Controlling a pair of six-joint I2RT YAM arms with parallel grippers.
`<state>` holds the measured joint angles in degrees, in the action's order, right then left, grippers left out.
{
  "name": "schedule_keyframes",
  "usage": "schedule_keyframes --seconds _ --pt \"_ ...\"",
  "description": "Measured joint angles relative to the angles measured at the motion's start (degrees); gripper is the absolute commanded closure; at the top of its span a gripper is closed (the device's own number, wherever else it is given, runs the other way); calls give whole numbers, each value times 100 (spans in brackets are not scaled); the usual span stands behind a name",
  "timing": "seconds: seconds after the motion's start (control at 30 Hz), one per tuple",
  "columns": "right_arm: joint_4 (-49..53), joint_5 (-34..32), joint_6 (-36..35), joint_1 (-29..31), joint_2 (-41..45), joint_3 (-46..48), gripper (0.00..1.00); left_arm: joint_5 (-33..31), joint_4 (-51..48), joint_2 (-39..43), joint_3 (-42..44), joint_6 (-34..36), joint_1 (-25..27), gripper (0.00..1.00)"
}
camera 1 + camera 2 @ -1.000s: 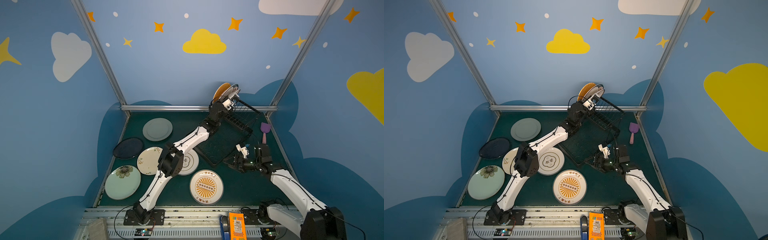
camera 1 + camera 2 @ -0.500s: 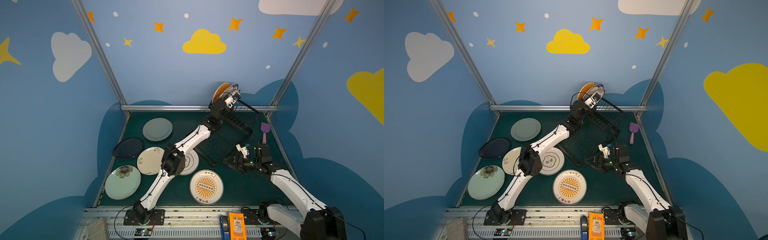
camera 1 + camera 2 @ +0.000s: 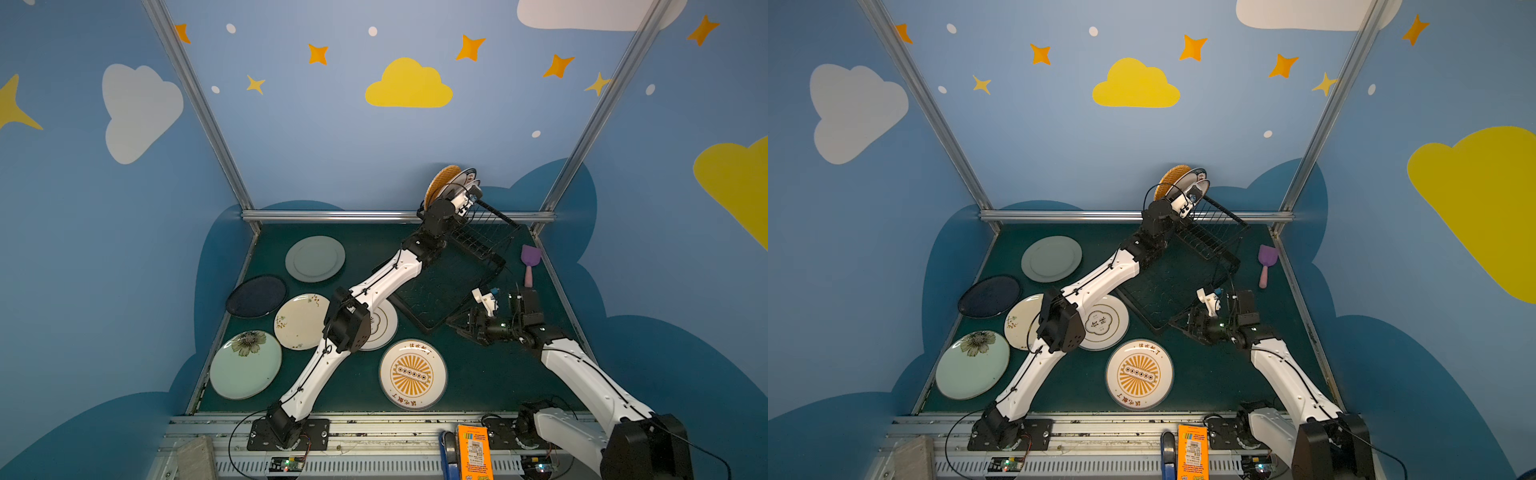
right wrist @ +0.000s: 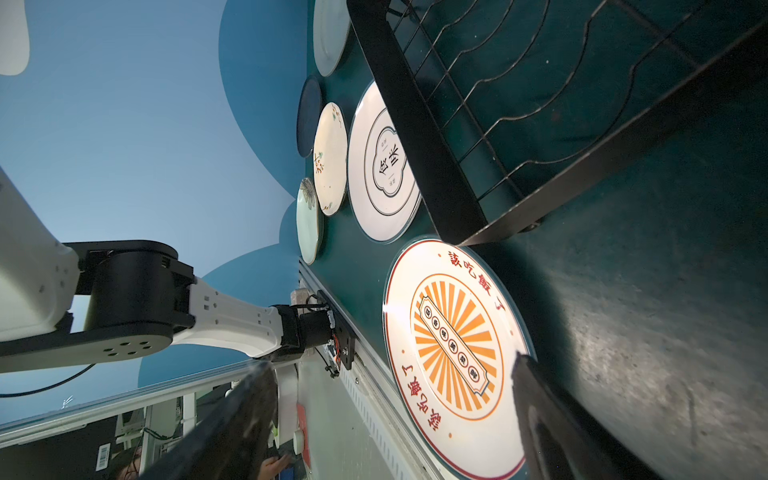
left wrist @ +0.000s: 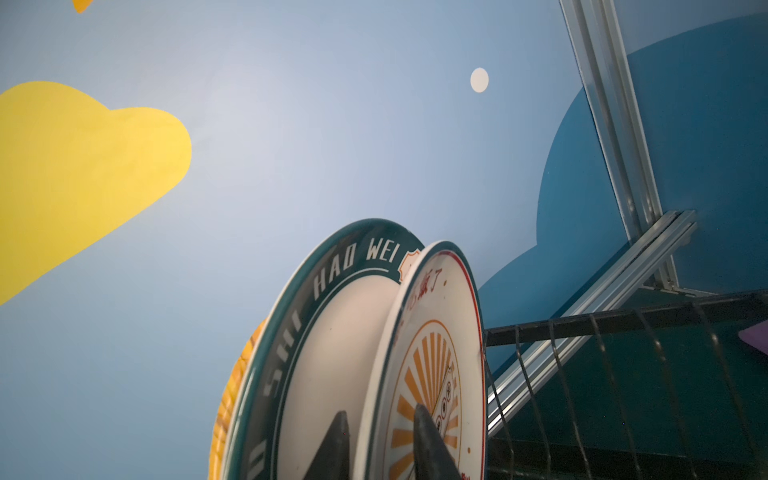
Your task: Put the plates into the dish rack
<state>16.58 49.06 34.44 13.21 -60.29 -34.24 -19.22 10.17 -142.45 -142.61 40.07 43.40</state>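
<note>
Left wrist view: left gripper (image 5: 379, 412), jaws slightly apart, straddles sunburst plate (image 5: 436, 353) beside "HAO WEI" plate (image 5: 332, 332).

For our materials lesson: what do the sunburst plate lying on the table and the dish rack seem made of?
The sunburst plate on the table: probably glazed ceramic, possibly melamine; its glossy printed face catches a highlight. The dish rack: likely metal, matte black coating; thin bent wires joined to flat bars.
</note>
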Motion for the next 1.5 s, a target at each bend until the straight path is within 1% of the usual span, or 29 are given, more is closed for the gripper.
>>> schedule_keyframes --seconds 0.37,0.83,0.97,1.07,1.13,1.2,1.23,1.37,1.5 --pt "59 -17 0 0 262 0 13 -46 -229 149 -109 15 146 68" --pt "144 -195 -2 -4 570 9 13 -83 -839 1137 -205 -101 538 68" --pt "160 -306 -39 -4 608 98 13 -175 -1327 1421 -205 -411 656 68" --pt "59 -343 -22 -2 579 422 13 -203 -2028 1749 -131 -1051 739 66" --pt "35 -391 -7 15 538 667 13 -142 -2498 2138 155 -1613 780 62" --pt "42 -472 2 44 518 848 13 31 -2874 2758 789 -2229 793 55" --pt "42 -511 2 57 514 901 13 122 -2966 3093 1178 -2498 785 54" --pt "-55 -612 26 144 358 1038 14 708 -3062 4728 3235 -3777 581 43" --pt "-164 -721 72 398 52 1126 14 1438 -3016 6135 5056 -4905 39 32"
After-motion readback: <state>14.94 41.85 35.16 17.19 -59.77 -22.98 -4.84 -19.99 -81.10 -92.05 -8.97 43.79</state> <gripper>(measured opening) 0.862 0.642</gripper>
